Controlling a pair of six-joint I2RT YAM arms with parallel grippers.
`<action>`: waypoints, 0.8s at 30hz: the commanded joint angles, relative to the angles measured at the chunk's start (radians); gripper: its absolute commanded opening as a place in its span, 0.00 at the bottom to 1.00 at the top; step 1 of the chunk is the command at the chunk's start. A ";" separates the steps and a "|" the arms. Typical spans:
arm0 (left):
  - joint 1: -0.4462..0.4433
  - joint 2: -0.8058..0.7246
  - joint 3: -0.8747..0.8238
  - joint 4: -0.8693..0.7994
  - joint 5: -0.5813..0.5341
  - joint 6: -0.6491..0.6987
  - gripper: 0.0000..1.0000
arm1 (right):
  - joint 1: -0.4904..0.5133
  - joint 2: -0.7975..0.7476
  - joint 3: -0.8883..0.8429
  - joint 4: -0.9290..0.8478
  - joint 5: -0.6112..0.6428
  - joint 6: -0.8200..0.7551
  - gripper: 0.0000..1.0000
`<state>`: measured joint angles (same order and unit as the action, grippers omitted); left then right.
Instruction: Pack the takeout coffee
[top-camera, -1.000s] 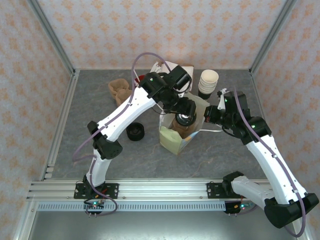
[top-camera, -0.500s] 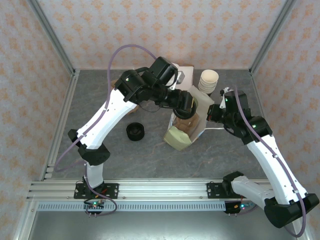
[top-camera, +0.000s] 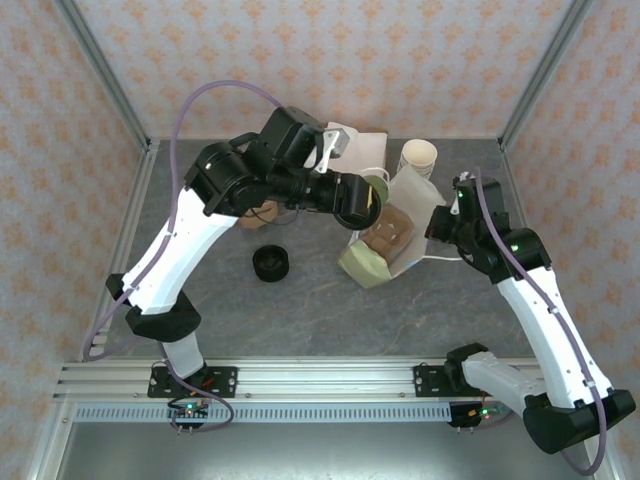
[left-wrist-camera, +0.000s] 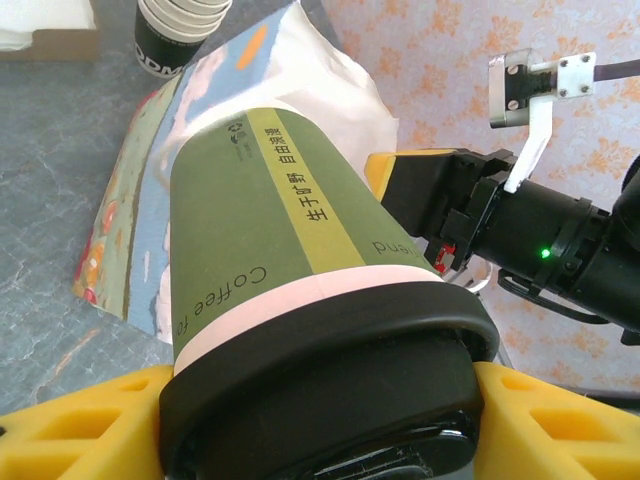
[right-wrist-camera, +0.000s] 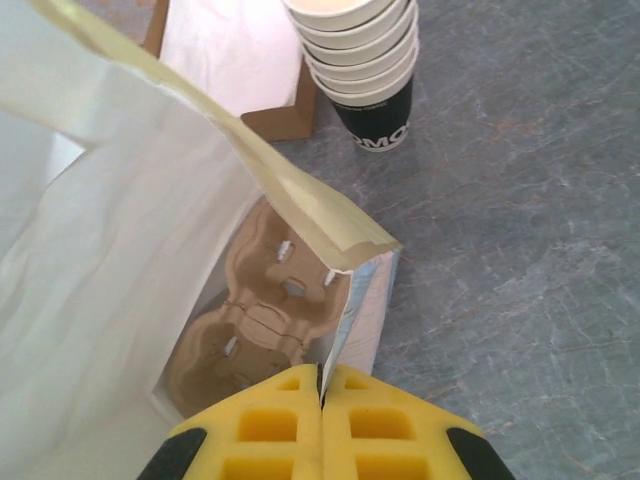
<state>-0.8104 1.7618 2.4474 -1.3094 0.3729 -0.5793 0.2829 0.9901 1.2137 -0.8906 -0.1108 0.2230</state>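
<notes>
The left end effector (left-wrist-camera: 318, 418) grips the green coffee cup (left-wrist-camera: 270, 220) at its black lid (left-wrist-camera: 300, 350), tipped sideways, at 10 o'clock of the white bag (top-camera: 365, 265). The right end effector (right-wrist-camera: 321, 392) pinches the bag's edge.

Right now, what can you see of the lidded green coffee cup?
The takeout coffee is an olive-green paper cup with a lighter stripe of printed characters, a pale band under its rim and a glossy black plastic lid pressed on. The left gripper clamps it at the lid end between yellow fingers, base pointing toward the bag.
</notes>
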 joint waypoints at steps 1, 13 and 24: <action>0.016 -0.035 0.025 -0.026 -0.063 -0.006 0.35 | -0.042 -0.012 0.040 -0.044 0.023 -0.035 0.00; 0.131 -0.187 -0.290 -0.041 -0.112 -0.117 0.35 | -0.075 -0.021 0.075 -0.084 -0.037 -0.039 0.00; 0.148 -0.172 -0.599 -0.020 0.041 -0.199 0.35 | -0.075 -0.004 0.102 -0.111 -0.101 -0.003 0.00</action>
<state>-0.6666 1.5806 1.8931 -1.3407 0.3672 -0.7383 0.2123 0.9806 1.2789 -0.9741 -0.1864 0.2028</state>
